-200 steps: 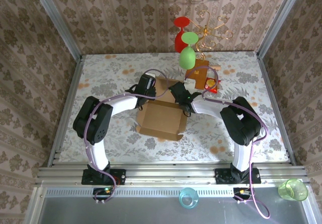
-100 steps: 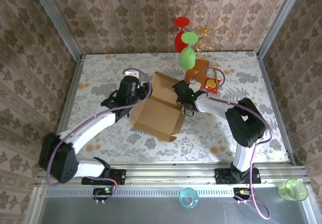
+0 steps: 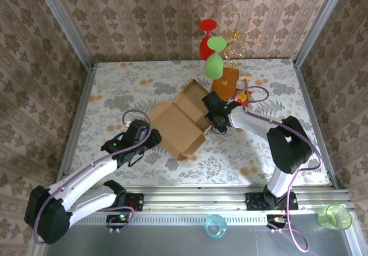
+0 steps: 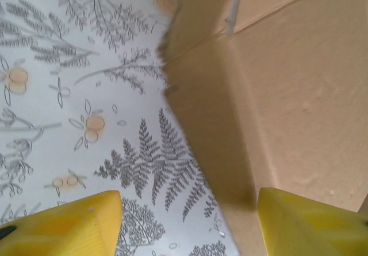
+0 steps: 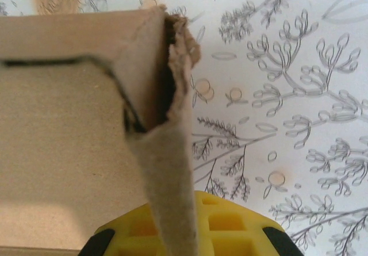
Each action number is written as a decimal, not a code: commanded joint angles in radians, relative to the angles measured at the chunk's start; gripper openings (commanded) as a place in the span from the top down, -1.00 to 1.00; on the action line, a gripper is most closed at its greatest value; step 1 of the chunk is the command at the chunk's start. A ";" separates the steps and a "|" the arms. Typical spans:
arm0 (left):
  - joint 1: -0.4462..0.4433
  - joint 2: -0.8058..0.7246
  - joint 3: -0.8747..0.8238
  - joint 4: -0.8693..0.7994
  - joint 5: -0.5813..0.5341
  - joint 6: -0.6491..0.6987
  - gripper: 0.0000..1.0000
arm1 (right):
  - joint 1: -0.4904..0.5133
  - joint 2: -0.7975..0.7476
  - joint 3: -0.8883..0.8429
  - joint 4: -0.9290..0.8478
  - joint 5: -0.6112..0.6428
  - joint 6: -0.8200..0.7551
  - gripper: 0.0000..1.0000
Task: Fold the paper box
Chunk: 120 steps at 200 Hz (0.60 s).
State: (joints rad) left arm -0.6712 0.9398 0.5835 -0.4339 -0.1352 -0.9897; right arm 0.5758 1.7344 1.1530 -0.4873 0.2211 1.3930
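**Top external:** We see two arms at work over the flowered table [image 3: 115,89]. The left arm folds back from its base to an elbow at the near-left corner, then reaches forward. The left gripper [image 3: 150,134] sits just beside the near-left edge of the paper box [image 3: 181,121]. The right arm rises from its base, bends at the elbow and stretches left, with the right gripper [image 3: 215,121] at the box's right wall. The one paper box lies half-open at mid-table, turned at an angle. Behind it we count one smaller orange-brown box [image 3: 225,83], one red goblet [image 3: 204,48] and one green goblet [image 3: 214,67] by a gold rack [image 3: 241,33]. On the near rail stand one blue cup [image 3: 214,226] and one green cup [image 3: 334,216].

**Left wrist:** The left gripper [image 4: 185,210] has its two yellow fingertips [image 4: 75,224] spread wide. One is over the table [image 4: 86,95] and the other over the cardboard [image 4: 287,95], and they hold nothing.

**Right wrist:** The right gripper [image 5: 178,233] is pressed together on an upright wall of the paper box [image 5: 63,129]. The frayed cardboard edge runs down into the yellow pad [image 5: 230,227].
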 commanded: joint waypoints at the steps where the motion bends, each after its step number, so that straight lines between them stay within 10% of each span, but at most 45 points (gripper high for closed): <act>1: -0.019 -0.015 0.015 -0.006 0.016 -0.070 -0.29 | 0.000 0.022 0.001 -0.041 -0.064 0.104 1.00; 74: -0.031 0.104 0.029 0.111 0.020 -0.063 -0.05 | 0.018 0.023 -0.029 -0.010 -0.084 0.144 1.00; 120: -0.036 0.158 0.067 0.092 -0.026 -0.037 0.92 | 0.033 0.020 -0.040 -0.005 -0.093 0.159 1.00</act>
State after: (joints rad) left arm -0.7010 1.0821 0.6025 -0.3405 -0.1265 -1.0470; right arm 0.5972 1.7496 1.1252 -0.4789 0.1387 1.5120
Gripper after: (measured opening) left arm 0.137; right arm 0.059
